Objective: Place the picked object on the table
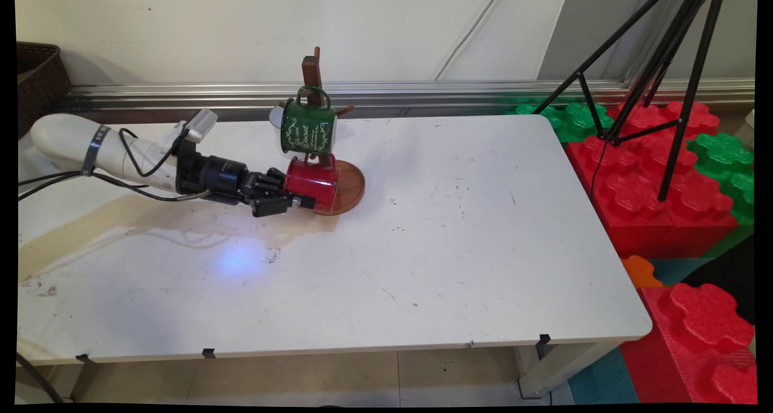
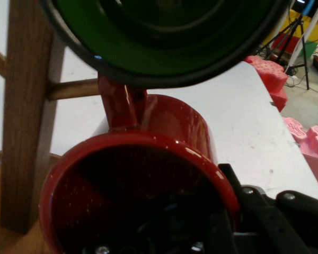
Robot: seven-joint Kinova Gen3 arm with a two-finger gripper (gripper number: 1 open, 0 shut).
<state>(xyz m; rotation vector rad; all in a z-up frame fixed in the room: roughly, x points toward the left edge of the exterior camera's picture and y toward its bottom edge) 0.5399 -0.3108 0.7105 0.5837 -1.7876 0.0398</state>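
Note:
A wooden mug tree [image 1: 311,69] stands on a round base [image 1: 353,186] at the table's far middle. A green mug [image 1: 309,128] hangs from an upper peg. Below it a red mug [image 1: 314,183] lies on its side over the base, its mouth turned left toward my gripper [image 1: 299,195]. The gripper is shut on the red mug's wall, one finger inside and one outside. In the hand view the red mug [image 2: 164,121] fills the lower picture, and its handle rises to a peg [image 2: 74,89] on the post [image 2: 24,106]. The green mug [image 2: 164,32] hangs just above, and my gripper [image 2: 206,211] clasps the red rim.
A dark wicker basket [image 1: 39,81] sits at the far left by the wall. A black tripod [image 1: 670,69] stands over large red and green foam blocks [image 1: 652,183] right of the table. A brownish shadow falls on the table under the arm.

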